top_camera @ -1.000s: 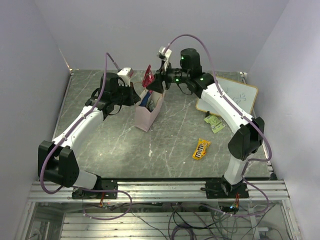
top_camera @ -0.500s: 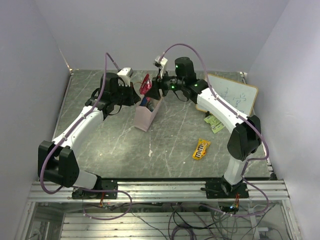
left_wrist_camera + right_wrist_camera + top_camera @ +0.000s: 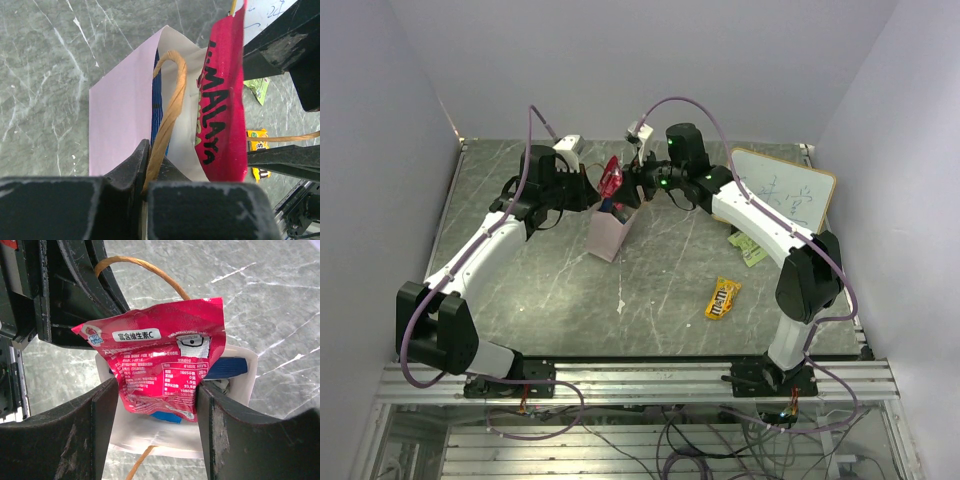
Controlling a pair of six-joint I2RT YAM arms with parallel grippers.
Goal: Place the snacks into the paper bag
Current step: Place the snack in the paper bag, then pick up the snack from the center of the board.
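The right hand [image 3: 157, 387] is partly open around a pink-red packet [image 3: 160, 367], one finger on each side edge. The packet hangs upright with its printed face to the right wrist camera. Its lower edge sits in the mouth of the paper bag [image 3: 150, 435], just below the fingers. A blue packet [image 3: 225, 367] already lies inside, showing beside and under the red one.

Just beyond the packet is the dark body of the left hand [image 3: 152, 165]. It is pinched narrow on the bag's near handle [image 3: 170, 100] where it meets the rim, holding that pinkish wall [image 3: 120, 125] up. From the left wrist, the red packet stands on edge against the far wall of the bag. The gap between it and the handle is slim. The right hand's black fingers [image 3: 280, 45] crowd the far side.

From above, the two hands meet over the bag, left [image 3: 588, 192] and right [image 3: 628, 180], with little room between them. The bag leans on the grey tabletop [image 3: 550, 290], which lies bare on the bag's near side, towards the arm bases. Well to the right hand's outer side lie a light green packet [image 3: 750, 246] and a yellow packet [image 3: 723, 298]. The green one is beside a white board [image 3: 788, 195].
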